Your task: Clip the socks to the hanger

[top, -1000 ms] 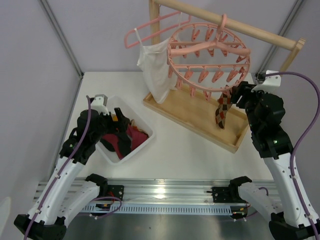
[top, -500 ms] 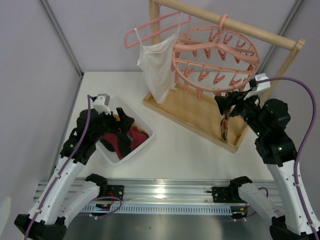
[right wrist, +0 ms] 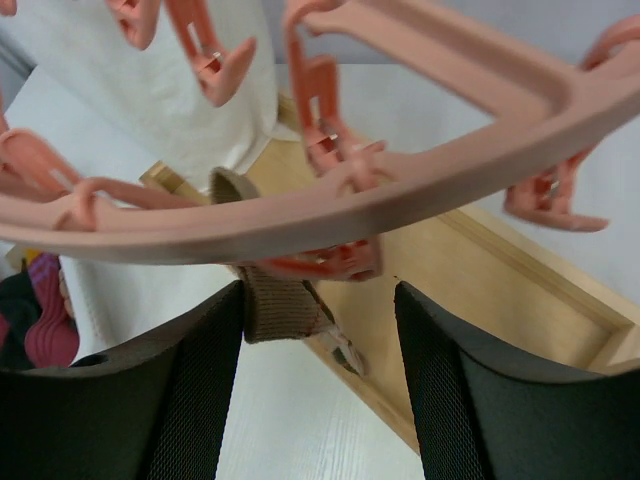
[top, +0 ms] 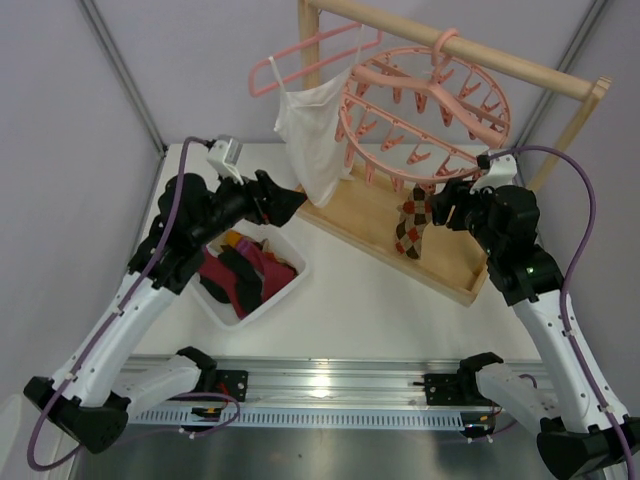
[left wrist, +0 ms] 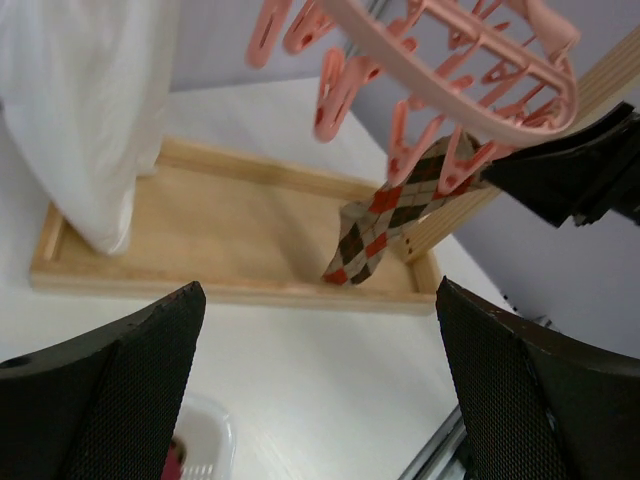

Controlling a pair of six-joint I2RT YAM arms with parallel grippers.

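— Checking right pincer [top: 438,208] first: what's it doing?
— Ctr-right of the overhead view, just under the hanger [right wrist: 400,205] rim. Fingers part spread. Wrist view: cuff of the argyle sock [top: 410,228] sits btw them, against the finger on frame left, w/ a gap on the other side. So not pinching it, far as I can see.
— Sock's where, then?
— Dangling from a pink clip [right wrist: 330,265] on the hanger's outer ring, toe end low over the wooden tray [top: 440,265]. Contact w/ the tray unclear.
— Hanger itself?
— Hooked on the wooden rail [top: 400,24] at top of frame, tilted. White camisole [top: 310,140] on a thin coat hanger [top: 300,55] just left of it.
— Left pincer [top: 288,200]?
— Spread wide, nothing in it. Up above the surface [top: 380,310], tips next to the camisole's lower edge; touching or not, can't tell.
— Other socks [top: 240,272]?
— Red, black, bit of orange, heaped in the white bin [top: 282,295], lower left of ctr, on the surface.
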